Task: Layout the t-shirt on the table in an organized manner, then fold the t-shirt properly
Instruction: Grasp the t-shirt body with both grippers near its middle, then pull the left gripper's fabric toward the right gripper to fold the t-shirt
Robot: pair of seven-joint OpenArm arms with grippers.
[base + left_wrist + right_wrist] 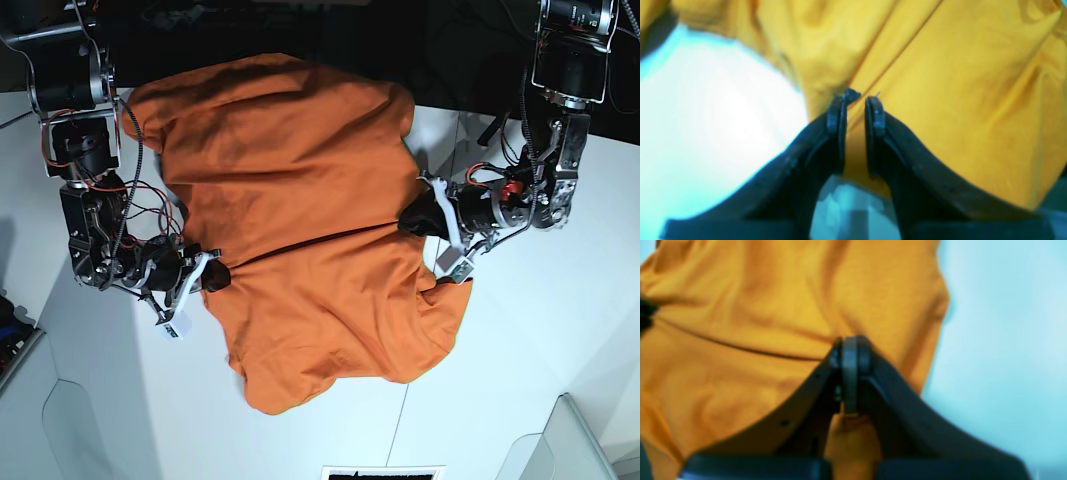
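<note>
T-shirt [300, 230] is lying spread but rumpled on the white table [540, 380], orange fabric bunching along a crease running between the two grippers. Right gripper [850, 350] is clamping its edge of the cloth, jaws fully together with fabric pinched in behind the tips. Left gripper [855, 100] is sitting on the opposite edge with a narrow gap between its jaws and fabric showing through that gap, so it looks like a thin pinch; can't tell how much cloth is actually in there.

Risks as I'm reading it:
- left side is slipping out on any pull, since the bite looks shallow
- arms pulling unevenly, skewing the shirt instead of flattening it
- lower hem is staying wrinkled, so any fold is going in crooked
</note>
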